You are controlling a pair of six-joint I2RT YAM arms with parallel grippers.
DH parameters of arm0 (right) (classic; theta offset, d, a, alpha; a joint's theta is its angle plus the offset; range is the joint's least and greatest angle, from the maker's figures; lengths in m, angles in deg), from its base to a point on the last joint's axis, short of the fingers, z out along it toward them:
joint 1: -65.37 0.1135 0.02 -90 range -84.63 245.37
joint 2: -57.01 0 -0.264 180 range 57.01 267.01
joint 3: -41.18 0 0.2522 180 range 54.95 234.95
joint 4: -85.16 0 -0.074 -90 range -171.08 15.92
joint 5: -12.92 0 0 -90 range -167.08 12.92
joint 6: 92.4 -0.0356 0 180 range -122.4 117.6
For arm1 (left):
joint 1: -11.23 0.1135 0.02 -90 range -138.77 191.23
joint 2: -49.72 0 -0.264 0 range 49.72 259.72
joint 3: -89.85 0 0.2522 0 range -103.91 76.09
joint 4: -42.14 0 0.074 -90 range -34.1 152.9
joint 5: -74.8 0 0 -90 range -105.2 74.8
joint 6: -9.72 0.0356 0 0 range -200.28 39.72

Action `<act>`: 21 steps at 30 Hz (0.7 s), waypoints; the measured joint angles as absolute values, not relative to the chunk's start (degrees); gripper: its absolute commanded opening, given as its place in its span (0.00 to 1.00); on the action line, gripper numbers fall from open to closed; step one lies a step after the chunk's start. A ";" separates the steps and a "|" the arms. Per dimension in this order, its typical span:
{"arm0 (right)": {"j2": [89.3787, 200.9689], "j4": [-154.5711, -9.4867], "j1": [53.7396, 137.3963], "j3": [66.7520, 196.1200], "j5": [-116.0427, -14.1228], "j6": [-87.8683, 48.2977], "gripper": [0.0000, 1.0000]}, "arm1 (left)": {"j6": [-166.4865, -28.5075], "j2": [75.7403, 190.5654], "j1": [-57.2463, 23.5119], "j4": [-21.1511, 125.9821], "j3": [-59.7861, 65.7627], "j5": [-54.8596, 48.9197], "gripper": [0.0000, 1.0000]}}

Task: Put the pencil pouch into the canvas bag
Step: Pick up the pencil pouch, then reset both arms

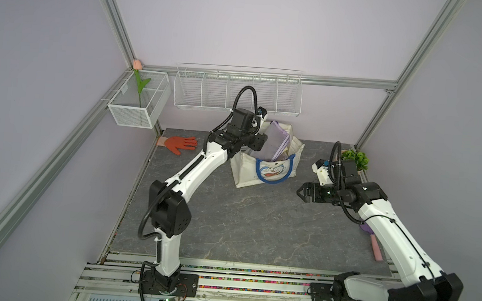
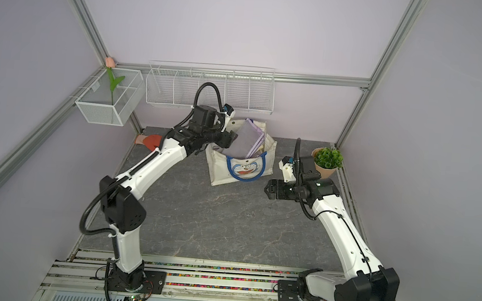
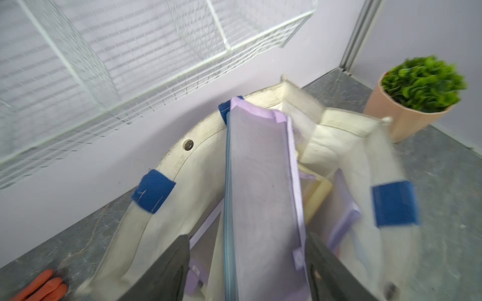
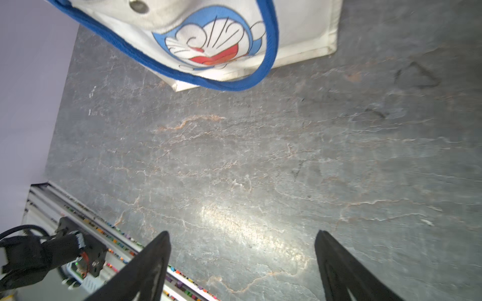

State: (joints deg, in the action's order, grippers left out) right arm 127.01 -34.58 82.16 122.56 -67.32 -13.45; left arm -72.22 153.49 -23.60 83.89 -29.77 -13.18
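The canvas bag (image 1: 246, 178) (image 2: 219, 174) stands at the back of the dark table, its cat face toward me. Out of its mouth rises the pencil pouch (image 1: 274, 143) (image 2: 246, 142), lilac mesh with a blue zip, leaning tilted with its lower end inside. My left gripper (image 1: 257, 147) (image 2: 225, 142) hovers at the bag's left rim. In the left wrist view the left gripper (image 3: 247, 234) is open, the pouch (image 3: 260, 195) between the spread fingers, with a gap on one side. My right gripper (image 1: 299, 192) (image 2: 266, 189) (image 4: 242, 231) is open and empty over bare table, right of the bag (image 4: 300, 31).
A potted plant (image 1: 355, 159) (image 2: 328, 159) (image 3: 417, 88) sits in the back right corner. An orange glove (image 1: 180, 144) lies back left. A wire rack (image 1: 237, 90) hangs on the back wall, a mesh basket (image 1: 137, 109) with a tulip on the left. A pink-and-purple object (image 1: 374, 243) lies under the right arm.
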 measured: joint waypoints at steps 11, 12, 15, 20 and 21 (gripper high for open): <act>121.00 -52.96 71.96 105.40 -80.72 -14.96 0.89 | -96.59 106.28 -28.45 69.98 25.13 -25.40 0.99; 120.41 -55.34 71.45 102.87 -82.62 -15.83 0.89 | -99.28 103.48 -28.34 70.73 29.37 -27.32 0.99; 117.63 -64.94 68.92 93.01 -84.57 -16.53 0.89 | -106.78 95.92 -27.77 73.35 40.37 -34.64 0.99; 119.18 -75.84 64.52 84.00 -83.28 -15.22 0.89 | -109.90 83.28 -24.32 73.00 52.21 -43.67 0.99; 120.19 -78.42 64.04 83.55 -82.73 -14.52 0.89 | -109.51 81.80 -23.20 71.95 53.57 -44.98 0.99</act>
State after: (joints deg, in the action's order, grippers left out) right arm 120.19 -78.42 64.04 83.55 -82.73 -14.52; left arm -109.51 81.80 -23.20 71.95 53.57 -44.98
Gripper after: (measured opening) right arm 0.888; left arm 0.993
